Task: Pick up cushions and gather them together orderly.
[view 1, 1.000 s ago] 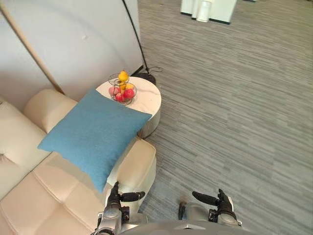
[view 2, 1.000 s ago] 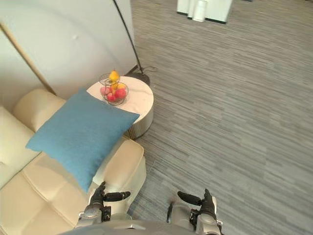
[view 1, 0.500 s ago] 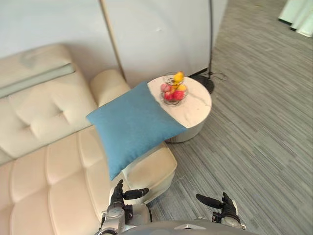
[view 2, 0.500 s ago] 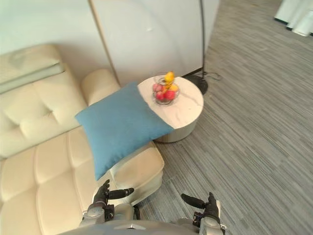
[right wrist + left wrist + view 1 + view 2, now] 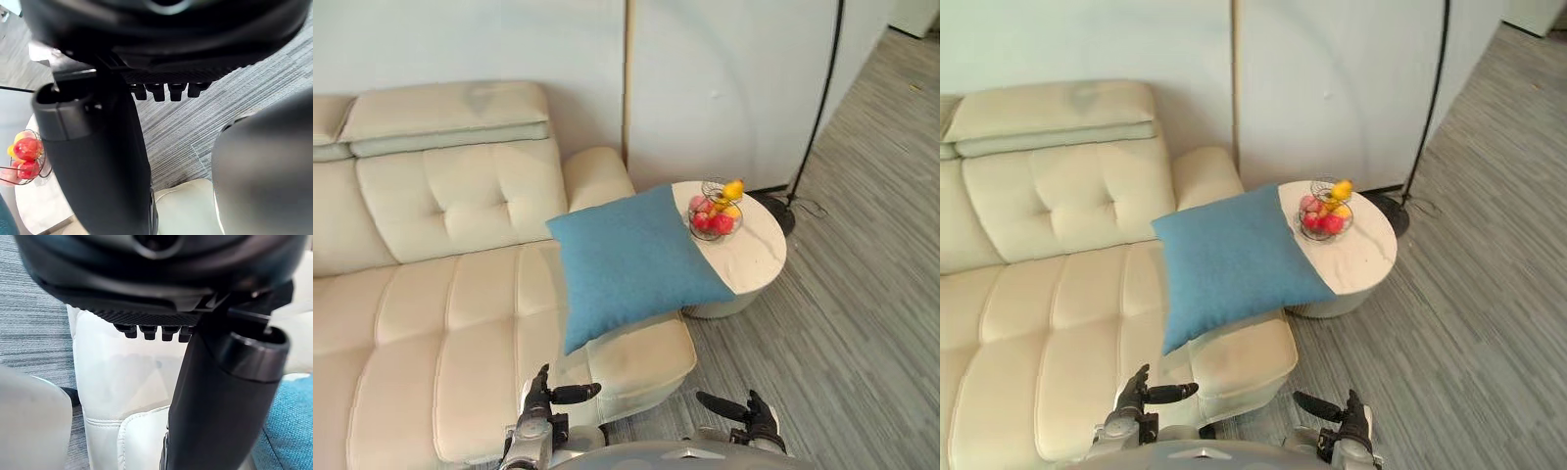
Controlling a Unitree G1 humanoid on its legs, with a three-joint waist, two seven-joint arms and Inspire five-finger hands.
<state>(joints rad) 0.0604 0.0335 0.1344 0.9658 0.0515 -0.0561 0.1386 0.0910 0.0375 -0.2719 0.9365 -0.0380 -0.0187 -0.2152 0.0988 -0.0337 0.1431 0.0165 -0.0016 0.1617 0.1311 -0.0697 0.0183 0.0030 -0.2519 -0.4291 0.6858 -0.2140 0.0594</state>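
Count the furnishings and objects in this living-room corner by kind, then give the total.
blue cushion: 1
cream sofa: 1
round side table: 1
wire fruit basket: 1
floor lamp: 1
Total: 5

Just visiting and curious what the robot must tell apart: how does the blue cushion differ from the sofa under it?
The blue cushion is plain blue; the sofa is cream with stitched, buttoned panels. The cushion is small and lies askew, one corner over the round table; the sofa is large and stands along the wall. Both look soft and padded.
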